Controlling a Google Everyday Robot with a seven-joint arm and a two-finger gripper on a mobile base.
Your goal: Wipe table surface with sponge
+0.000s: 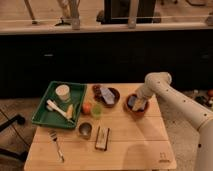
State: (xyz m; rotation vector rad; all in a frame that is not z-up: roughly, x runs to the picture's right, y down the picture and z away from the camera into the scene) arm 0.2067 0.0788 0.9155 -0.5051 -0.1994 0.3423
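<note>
Gripper [139, 103] down in the orange bowl [136, 113], near the right edge of the table surface [130, 145].
Grip state: cannot tell. Dark-blue sponge [131, 101] lies inside the orange bowl, just beside the gripper. Left of the bowl: dark bowl [116, 98] holding grey-blue piece [106, 92]; farther left, green tray [42, 106].

From my station I see the pale plank bench [131, 146] carrying a green tray [45, 113] at its far left. Right of the tray stand a small orange thing [87, 107], a green cup [96, 110] and a dark bowl [114, 102]. Farthest from the tray is an orange bowl [136, 113], with the claw [136, 102] down in it. In front of the tray lie a fork [56, 145], a metal cup [85, 130] and a brown-and-white block [102, 138].
</note>
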